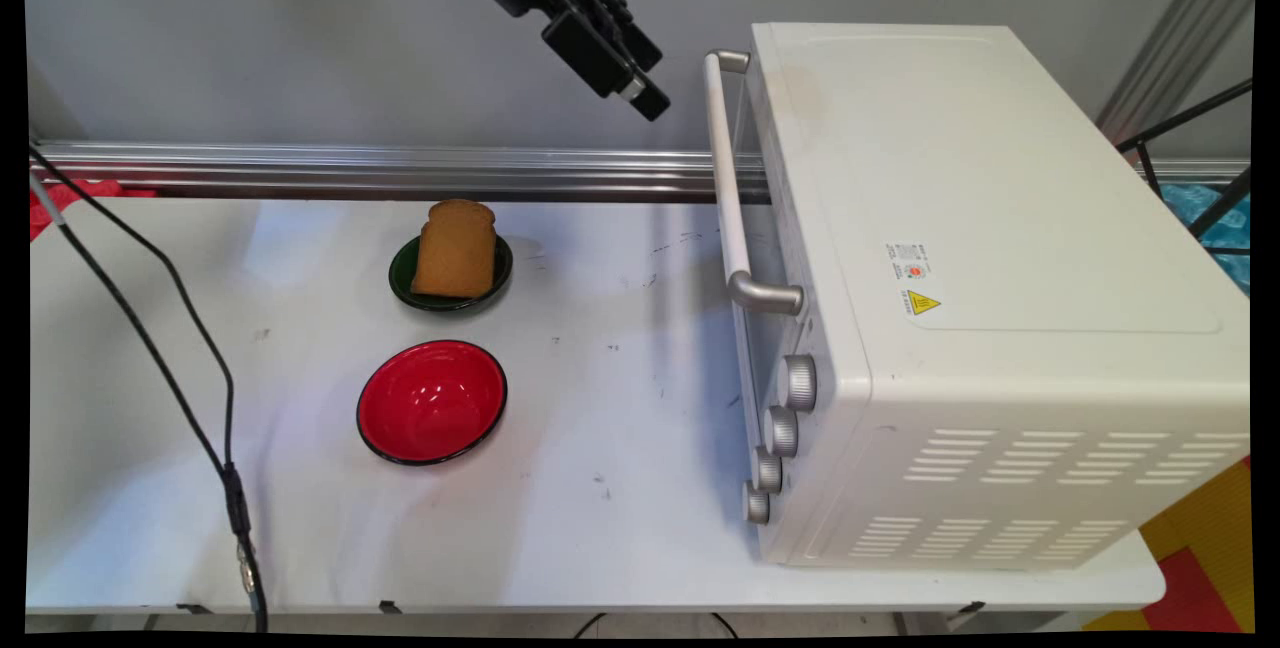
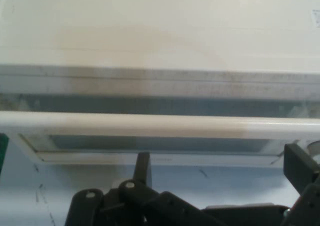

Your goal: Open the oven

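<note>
Gripper (image 1: 640,93) wide apart nr smooth rounded oven handle (image 1: 727,178) (white bar) — boxy oven (image 1: 980,258).

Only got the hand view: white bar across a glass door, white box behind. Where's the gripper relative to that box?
Observer: The gripper hangs high above the table, in front of the toaster oven, near the far end of its door handle and not touching it.
Operator: Anything else on the table?
Observer: A slice of toast stands in a dark green bowl, out in front of the oven door.
Operator: That all?
Observer: An empty red bowl sits nearer the camera than the green one, apart from it.
</note>
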Controlling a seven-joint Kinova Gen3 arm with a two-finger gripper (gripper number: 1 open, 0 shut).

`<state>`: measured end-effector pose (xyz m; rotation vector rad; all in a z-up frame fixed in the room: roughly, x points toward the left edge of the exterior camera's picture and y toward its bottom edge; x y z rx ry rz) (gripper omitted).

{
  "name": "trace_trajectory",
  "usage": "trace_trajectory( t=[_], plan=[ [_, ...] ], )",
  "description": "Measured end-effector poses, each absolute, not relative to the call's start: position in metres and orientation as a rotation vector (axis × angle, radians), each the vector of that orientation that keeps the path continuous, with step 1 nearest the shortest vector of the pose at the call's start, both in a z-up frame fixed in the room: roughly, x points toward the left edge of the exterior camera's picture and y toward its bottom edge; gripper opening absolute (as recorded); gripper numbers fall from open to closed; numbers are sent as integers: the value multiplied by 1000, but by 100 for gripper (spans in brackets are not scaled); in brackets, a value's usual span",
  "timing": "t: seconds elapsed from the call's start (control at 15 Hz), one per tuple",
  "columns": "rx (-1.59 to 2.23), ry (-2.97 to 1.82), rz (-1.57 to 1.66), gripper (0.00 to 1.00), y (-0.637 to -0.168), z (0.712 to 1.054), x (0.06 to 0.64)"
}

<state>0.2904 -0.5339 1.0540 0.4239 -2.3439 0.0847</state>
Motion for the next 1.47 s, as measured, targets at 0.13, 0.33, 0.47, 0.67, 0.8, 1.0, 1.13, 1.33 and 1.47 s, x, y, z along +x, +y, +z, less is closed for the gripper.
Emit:
trace_trajectory(
  t=[0.13, 0.33, 0.47, 0.67, 0.8, 1.0, 1.13, 1.33, 1.47],
  plan=[
    [419, -2345, 77, 100, -537, 1053, 286],
    [406, -2340, 64, 0, -543, 1052, 278],
    [397, -2343, 51, 0, -546, 1049, 274],
    [383, -2343, 39, 0, -552, 1043, 266],
    [379, -2343, 33, 0, -556, 1038, 258],
    [377, -2334, 27, 0, -561, 1032, 246],
    [376, -2330, 33, 0, -566, 1026, 237],
    [376, -2338, 45, 0, -573, 1013, 227],
    [371, -2349, 52, 0, -576, 1006, 223]
  ],
)
